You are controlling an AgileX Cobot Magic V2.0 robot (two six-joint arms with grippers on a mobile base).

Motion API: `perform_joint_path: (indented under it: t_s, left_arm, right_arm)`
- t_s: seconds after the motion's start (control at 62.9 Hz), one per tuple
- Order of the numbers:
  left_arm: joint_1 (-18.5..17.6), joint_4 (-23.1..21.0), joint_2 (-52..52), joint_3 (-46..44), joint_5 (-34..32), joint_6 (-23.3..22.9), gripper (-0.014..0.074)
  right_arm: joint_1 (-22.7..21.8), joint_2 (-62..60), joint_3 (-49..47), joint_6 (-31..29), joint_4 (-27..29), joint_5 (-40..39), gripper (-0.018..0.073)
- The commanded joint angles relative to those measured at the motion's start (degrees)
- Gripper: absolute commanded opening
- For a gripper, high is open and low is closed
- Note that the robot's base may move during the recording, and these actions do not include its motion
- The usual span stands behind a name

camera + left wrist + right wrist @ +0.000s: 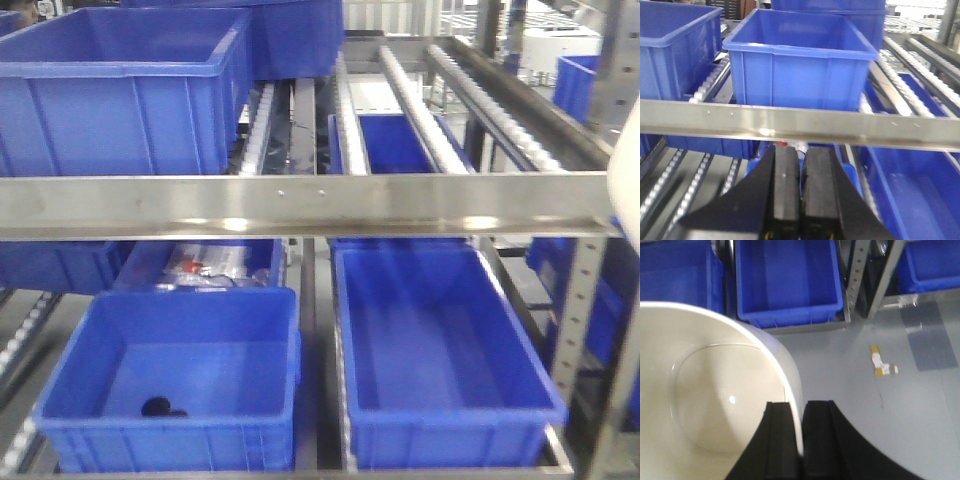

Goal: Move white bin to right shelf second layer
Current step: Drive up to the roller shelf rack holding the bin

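The white bin [705,390] fills the lower left of the right wrist view, seen from above, its glossy cream inside showing. My right gripper [802,407] is shut on its rim, one finger inside the wall and one outside, above grey floor. In the front view only a sliver of the bin [630,170] shows at the right edge. The right shelf second layer [410,100] has bare white roller lanes behind a flat steel front rail [300,205]. My left gripper [801,170] is shut with nothing in it, just below that rail [800,125].
Blue crates stand on the upper level at left [120,90] and centre [800,60]. Two more blue crates [170,375] [440,350] sit on the lower level. A perforated shelf post [855,275] and a small scrap [882,365] on the floor show in the right wrist view.
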Motion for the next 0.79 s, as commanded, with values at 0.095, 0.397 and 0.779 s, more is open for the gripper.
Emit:
perform_joint_path:
  t_s: [0.095, 0.397, 0.779]
  left_arm:
    - [-0.45, -0.05, -0.76, 1.61, -5.01, -0.30, 0.0085]
    - [-0.45, -0.05, -0.76, 1.61, -5.01, -0.30, 0.0085]
    - [-0.45, -0.05, -0.76, 1.61, -5.01, -0.30, 0.0085]
  right_arm:
    - [-0.25, 0.02, -1.65, -0.31, 0.32, -4.02, 0.0077]
    - [-0.25, 0.02, -1.65, -0.31, 0.32, -4.02, 0.0077]
    - [-0.25, 0.02, -1.65, -0.31, 0.32, -4.02, 0.0077]
